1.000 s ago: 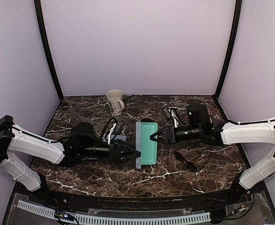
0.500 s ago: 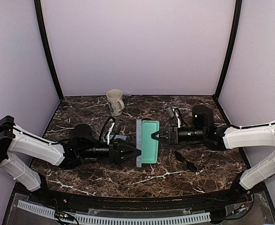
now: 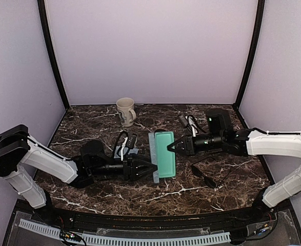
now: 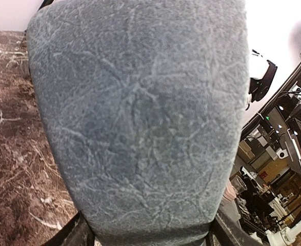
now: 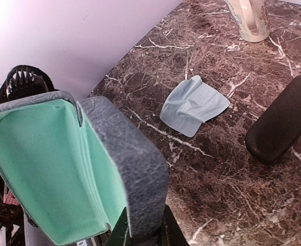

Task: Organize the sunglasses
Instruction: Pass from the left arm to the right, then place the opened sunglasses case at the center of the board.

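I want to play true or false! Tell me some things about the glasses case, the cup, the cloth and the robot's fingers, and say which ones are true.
1. The grey-blue case is open, and its inside is mint green. True.
2. A pair of sunglasses lies inside the case. False: nothing shows on the green lining, and the sunglasses lie on the table, right of the case.
3. The mug stands upright near the back of the table. True.
4. The light blue cloth is draped over the black case. False: it lies on the table beside the black case, apart from it.
5. The left fingers and the right fingers both reach the grey-blue case. True.
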Available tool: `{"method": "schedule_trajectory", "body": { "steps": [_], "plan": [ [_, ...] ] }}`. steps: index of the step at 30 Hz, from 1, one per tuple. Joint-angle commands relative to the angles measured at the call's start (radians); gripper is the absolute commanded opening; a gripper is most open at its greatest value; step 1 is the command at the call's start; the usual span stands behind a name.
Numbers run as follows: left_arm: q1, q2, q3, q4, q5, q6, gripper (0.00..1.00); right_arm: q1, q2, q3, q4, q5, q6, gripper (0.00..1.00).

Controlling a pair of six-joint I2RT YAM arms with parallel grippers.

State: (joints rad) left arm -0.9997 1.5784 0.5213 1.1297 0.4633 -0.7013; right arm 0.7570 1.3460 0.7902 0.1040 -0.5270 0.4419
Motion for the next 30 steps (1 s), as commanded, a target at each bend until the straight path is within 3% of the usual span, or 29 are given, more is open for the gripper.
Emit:
{"method": "schedule_trajectory", "body": {
  "steps": [1, 5, 11, 18, 30],
  "plan": [
    [0.0, -0.035, 0.003, -0.022, -0.027, 0.055, 0.51, -0.005, -0.027, 0.123, -0.224, 0.131, -0.146, 0.04],
    [0.0, -0.063, -0.001, -0.103, -0.064, 0.088, 0.73, -0.007, -0.003, 0.225, -0.422, 0.253, -0.222, 0.02],
    [0.0, -0.07, -0.01, -0.173, -0.081, 0.11, 0.98, -0.015, 0.011, 0.303, -0.542, 0.337, -0.273, 0.0],
    [0.0, -0.112, -0.032, -0.259, -0.159, 0.113, 0.99, -0.014, 0.066, 0.37, -0.637, 0.451, -0.28, 0.0],
    [0.005, -0.363, -0.01, -0.783, -0.645, 0.088, 0.99, 0.147, 0.318, 0.685, -0.892, 0.769, -0.387, 0.02]
  ]
}}
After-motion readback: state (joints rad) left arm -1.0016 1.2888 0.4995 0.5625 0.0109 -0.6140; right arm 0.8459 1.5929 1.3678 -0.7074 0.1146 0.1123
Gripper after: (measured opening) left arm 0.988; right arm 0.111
